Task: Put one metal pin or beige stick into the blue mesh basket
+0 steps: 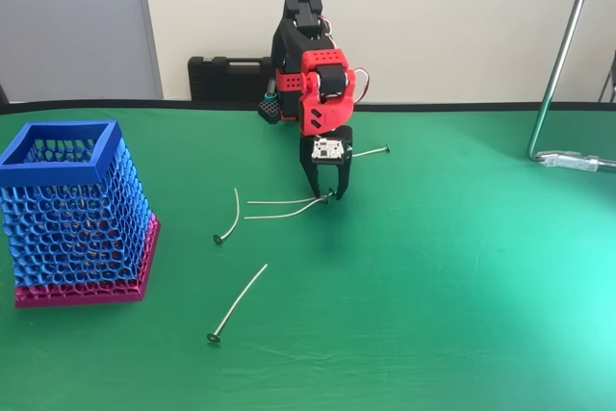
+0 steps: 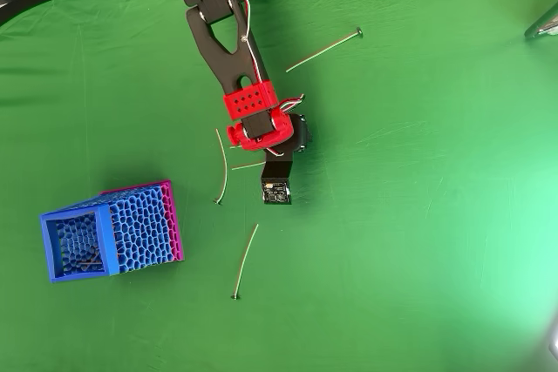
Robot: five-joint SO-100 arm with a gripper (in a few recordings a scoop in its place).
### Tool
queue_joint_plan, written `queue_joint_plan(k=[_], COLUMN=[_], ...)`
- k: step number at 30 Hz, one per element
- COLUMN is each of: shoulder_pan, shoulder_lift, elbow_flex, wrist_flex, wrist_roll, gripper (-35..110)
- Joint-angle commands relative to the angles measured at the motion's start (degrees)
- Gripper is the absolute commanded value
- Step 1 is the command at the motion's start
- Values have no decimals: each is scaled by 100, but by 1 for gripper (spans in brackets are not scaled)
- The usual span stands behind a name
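Two beige sticks at end effector in fixed view, fingers nearly closed on their ends, arm hides this overhead.

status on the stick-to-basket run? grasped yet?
Done: the gripper is down at the right ends of the two beige sticks on the green table. In hand: a grasp can't be confirmed; the sticks lie flat. Left: lift one, carry it to the blue mesh basket, drop it in.

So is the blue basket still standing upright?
Upright. In the fixed view the blue mesh basket sits flat on its magenta base with the open rim facing up; the overhead view looks down into its opening.
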Motion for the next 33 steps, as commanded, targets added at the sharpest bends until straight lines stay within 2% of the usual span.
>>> queue_joint_plan(k=[1,7,19,27,33], shoulder_pan=[53,53,-26,-193,-193], shoulder_lift=[26,-88,-18,729,1582], elbow_flex=[-220,-492,-686,-817,-650], wrist_flex=[88,325,343,879,888], wrist_roll=[-18,26,369,712,923], gripper=[17,1,1,1,1])
